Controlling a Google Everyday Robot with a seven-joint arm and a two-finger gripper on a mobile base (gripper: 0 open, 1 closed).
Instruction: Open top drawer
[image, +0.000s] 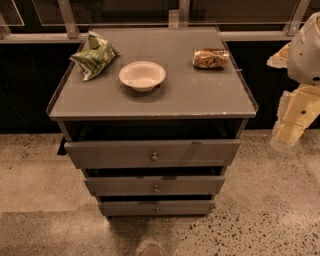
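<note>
A speckled terrazzo floor and a dark wall with glass panels and metal rails surround a matte grey table (210, 102) with a flat, thinly rimmed top and three drawers below. The top drawer (110, 152), widest and tallest, sits just beneath the table's front edge; a dark gap shows above its flat panel, which seems to stand a little forward of the frame, and its inside is too dark to see. A small round metal knob (154, 156) marks its centre. The middle drawer (190, 185) and bottom drawer (130, 207) are narrower, each with a similar knob. A round white bowl (142, 75) near the middle of the top shows only its bare, smooth inside. A crumpled green chip bag (95, 56) lies towards the back left corner, and a brown can (211, 58) lies on its side near the back right corner. The cream-coloured gripper (286, 136) hangs off the table's right edge, touching nothing; it is fully open.
</note>
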